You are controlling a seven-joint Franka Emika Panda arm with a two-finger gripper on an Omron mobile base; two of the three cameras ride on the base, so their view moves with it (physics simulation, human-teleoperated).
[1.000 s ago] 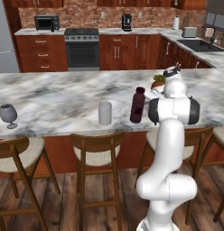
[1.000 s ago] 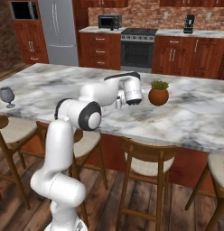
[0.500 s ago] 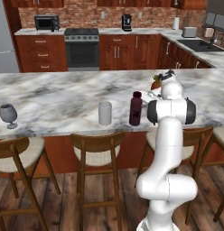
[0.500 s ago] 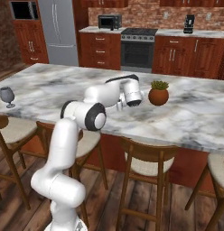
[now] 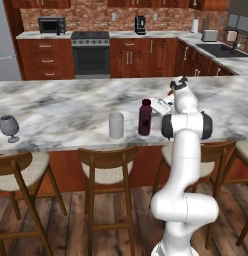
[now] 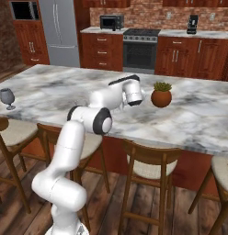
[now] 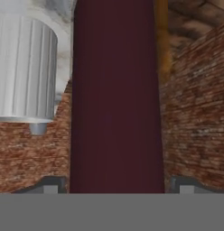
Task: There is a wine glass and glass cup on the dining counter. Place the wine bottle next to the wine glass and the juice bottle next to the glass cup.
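The juice bottle, tall and dark maroon, stands upright on the dining counter just right of the glass cup, with a small gap between them. My gripper reaches in from the right and is around the juice bottle. In the hand view the juice bottle stands between my fingertips, with the glass cup to its left. The wine glass stands far left near the counter's front edge, also seen as the wine glass. The wine bottle is out of view.
A potted plant sits on the counter just beyond my hand. Wooden stools line the near side of the counter. A stove and cabinets run along the back wall.
The juice bottle has shifted a little to the left, closer to the glass cup, with my hand following it. The cup and the wine glass have stayed put.
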